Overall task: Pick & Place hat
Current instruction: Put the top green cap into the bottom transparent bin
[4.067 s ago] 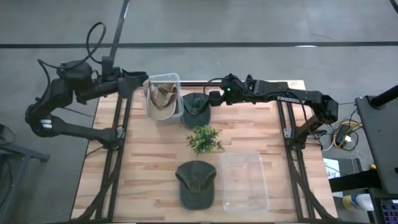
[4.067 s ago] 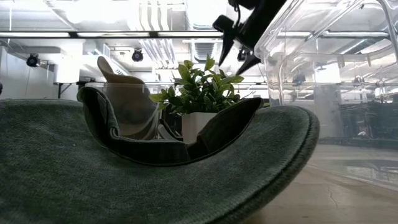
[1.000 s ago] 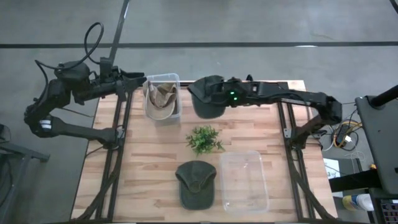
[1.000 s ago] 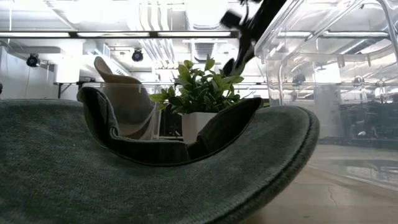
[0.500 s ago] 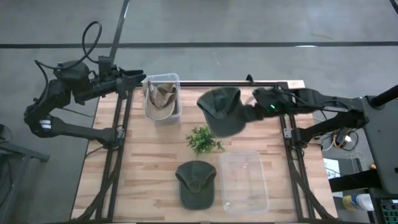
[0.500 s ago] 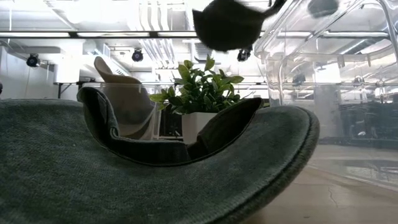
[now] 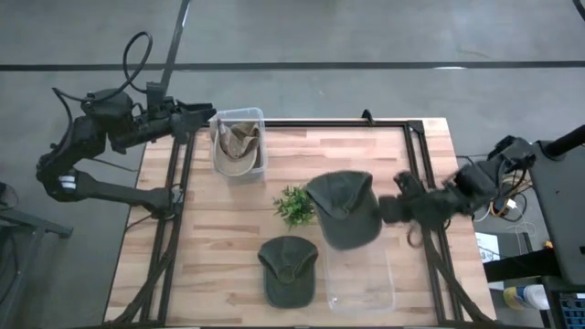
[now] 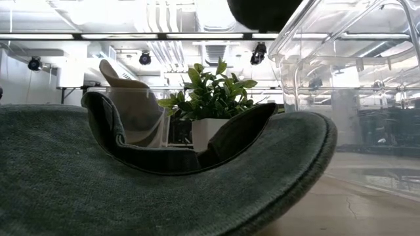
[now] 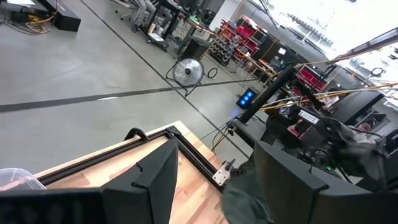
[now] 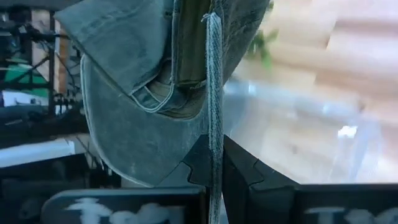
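The right gripper (image 7: 388, 208) holds a dark green hat (image 7: 345, 208) in the air above the wooden table (image 7: 228, 228). The right wrist view shows both fingers (image 10: 198, 163) pinched tight on a fold of the hat's (image 10: 137, 93) fabric, the cap hanging from that fold. From above, the hat sits over the far edge of an empty clear bin (image 7: 361, 274) on the right half of the table, partly covering the bin's rim; it does not rest in the bin. In the low view only the hat's dark underside (image 8: 262, 13) shows at the top edge, above the bin's wall (image 8: 341, 98).

A 2nd green hat (image 7: 289, 269) lies flat on the table near the front edge, just left of the clear bin. It fills the low view's foreground (image 8: 131, 190). A small potted plant (image 7: 294, 206) stands near the table's middle — just left of the held hat, beyond the lying one.

A smaller clear bin (image 7: 239, 144) at the far left corner holds 1 tan hat (image 7: 238, 139).

The left gripper (image 7: 203, 116) waits at the far left edge of the table, just beside that bin, touching nothing. Its 2 fingers (image 9: 149, 180) stand apart — open, with nothing between them.
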Robot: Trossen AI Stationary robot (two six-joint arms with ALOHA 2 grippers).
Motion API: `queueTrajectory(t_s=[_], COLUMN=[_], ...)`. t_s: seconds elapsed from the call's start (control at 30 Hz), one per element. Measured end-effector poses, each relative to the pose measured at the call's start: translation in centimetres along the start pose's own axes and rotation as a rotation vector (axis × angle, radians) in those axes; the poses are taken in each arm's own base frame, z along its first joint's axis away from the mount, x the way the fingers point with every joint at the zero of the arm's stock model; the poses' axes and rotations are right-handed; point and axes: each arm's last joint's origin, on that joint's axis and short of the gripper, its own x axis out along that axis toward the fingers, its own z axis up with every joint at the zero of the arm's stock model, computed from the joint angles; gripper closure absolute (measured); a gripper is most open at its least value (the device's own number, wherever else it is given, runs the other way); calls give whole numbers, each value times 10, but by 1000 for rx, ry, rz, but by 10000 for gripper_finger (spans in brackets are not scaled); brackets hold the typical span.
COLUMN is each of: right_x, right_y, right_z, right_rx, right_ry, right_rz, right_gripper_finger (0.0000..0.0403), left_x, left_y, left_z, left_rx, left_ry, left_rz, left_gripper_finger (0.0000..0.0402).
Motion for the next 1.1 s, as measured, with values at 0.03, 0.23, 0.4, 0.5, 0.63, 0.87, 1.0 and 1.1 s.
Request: queueTrajectory(t_s=[0.03,0.23,0.4,0.5,0.63,0.87,1.0,1.1], right_x=[0,3,13,23,39,57,59,60], right_y=[-1,-9,-16,-22,-31,-37,-33,-31], right_z=[-7,-55,-86,-100,-111,-125,-131,-133], right_rx=[10,58,34,11,4,19,33,33], right_ry=[7,105,126,99,42,28,65,67], right_rz=[1,-53,-115,-173,-286,-390,-410,-409], right_gripper_finger=[390,390,390,390,390,390,390,390], left_x=[0,0,1,1,4,8,9,10], left_y=[0,0,0,0,-1,-1,-1,-1], left_z=[0,0,0,-1,-1,-3,-3,-4], left_rx=[2,18,32,54,65,70,71,73], left_ry=[1,2,4,6,10,19,21,25], left_rz=[1,1,0,1,3,9,11,13], left_gripper_finger=[197,197,197,197,197,197,197,197])
